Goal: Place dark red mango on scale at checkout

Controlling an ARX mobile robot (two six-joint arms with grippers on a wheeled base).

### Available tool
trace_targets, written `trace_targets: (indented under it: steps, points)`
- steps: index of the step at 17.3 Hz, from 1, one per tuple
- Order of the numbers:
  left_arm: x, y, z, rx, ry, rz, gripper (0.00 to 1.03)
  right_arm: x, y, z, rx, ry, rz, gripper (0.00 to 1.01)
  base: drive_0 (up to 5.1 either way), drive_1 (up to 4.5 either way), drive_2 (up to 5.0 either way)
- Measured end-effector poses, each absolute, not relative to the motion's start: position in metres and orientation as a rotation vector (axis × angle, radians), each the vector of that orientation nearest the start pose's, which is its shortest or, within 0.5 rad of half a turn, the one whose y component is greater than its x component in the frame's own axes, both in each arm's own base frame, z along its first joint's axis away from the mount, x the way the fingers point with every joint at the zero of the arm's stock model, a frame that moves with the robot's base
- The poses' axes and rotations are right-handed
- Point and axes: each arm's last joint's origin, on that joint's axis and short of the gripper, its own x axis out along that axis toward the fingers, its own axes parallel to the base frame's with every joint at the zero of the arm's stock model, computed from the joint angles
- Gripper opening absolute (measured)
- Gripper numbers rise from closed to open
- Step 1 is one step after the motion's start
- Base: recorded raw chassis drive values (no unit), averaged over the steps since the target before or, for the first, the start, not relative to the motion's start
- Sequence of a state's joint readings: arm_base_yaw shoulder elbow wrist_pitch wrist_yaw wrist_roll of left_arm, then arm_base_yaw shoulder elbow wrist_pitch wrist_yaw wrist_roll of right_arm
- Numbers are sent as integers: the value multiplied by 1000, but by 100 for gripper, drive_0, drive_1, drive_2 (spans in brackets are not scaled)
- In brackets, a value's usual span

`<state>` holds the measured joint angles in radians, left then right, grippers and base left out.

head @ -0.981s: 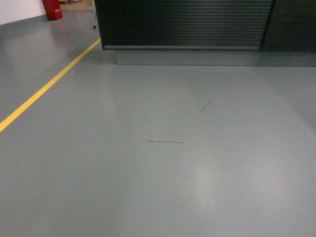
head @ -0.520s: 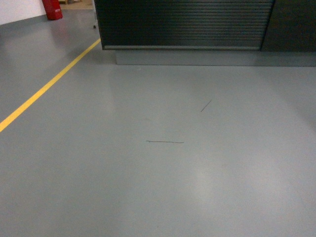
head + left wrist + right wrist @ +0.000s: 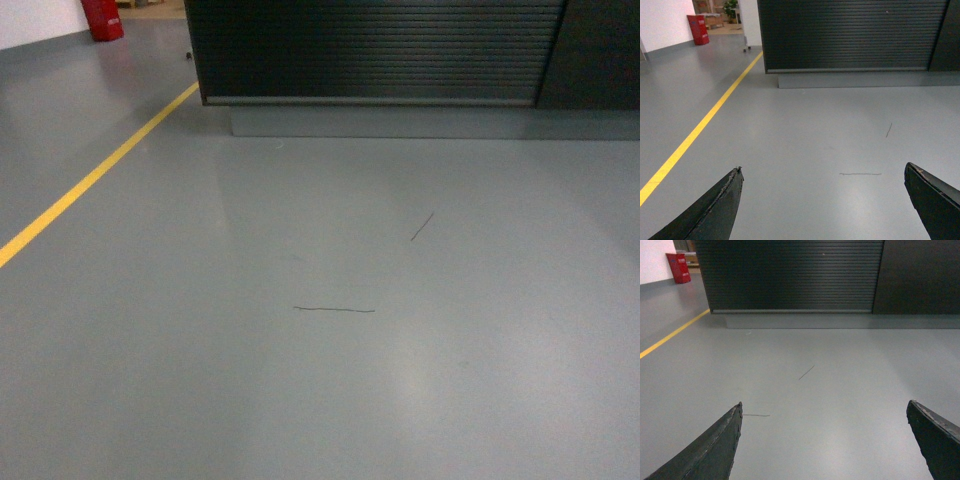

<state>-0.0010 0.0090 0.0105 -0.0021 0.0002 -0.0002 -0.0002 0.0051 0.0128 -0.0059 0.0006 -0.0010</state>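
The checkout (image 3: 370, 50) shows only its dark ribbed front panel, across the top of the head view and again as the checkout (image 3: 850, 35) and the checkout (image 3: 790, 275) in the wrist views. The dark red mango and the scale are out of view. My left gripper (image 3: 824, 170) is open, its black fingers wide apart over bare grey floor with nothing between them. My right gripper (image 3: 825, 405) is open too, empty, over the floor. Neither gripper shows in the head view.
Grey floor (image 3: 320, 380) lies between me and the counter, with two thin dark scuff marks (image 3: 335, 309). A yellow line (image 3: 90, 180) runs diagonally at the left. A red object (image 3: 102, 20) stands far left. A darker smooth panel (image 3: 600, 50) adjoins the ribbed front.
The counter front has grown slightly larger and the floor marks have slid down the head view, so my view has come closer to the counter.
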Motion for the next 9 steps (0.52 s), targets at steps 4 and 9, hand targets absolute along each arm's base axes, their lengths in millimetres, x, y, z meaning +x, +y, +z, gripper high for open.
trace_targets:
  steps: [4,9]
  points:
    - [98,0,166,0,1,0,98,97,0,167,-1,-4,0,98,-6,418,-430]
    - [98,0,166,0,1,-1,98,97,0,167,-1,-5,0,98,2,427,-422]
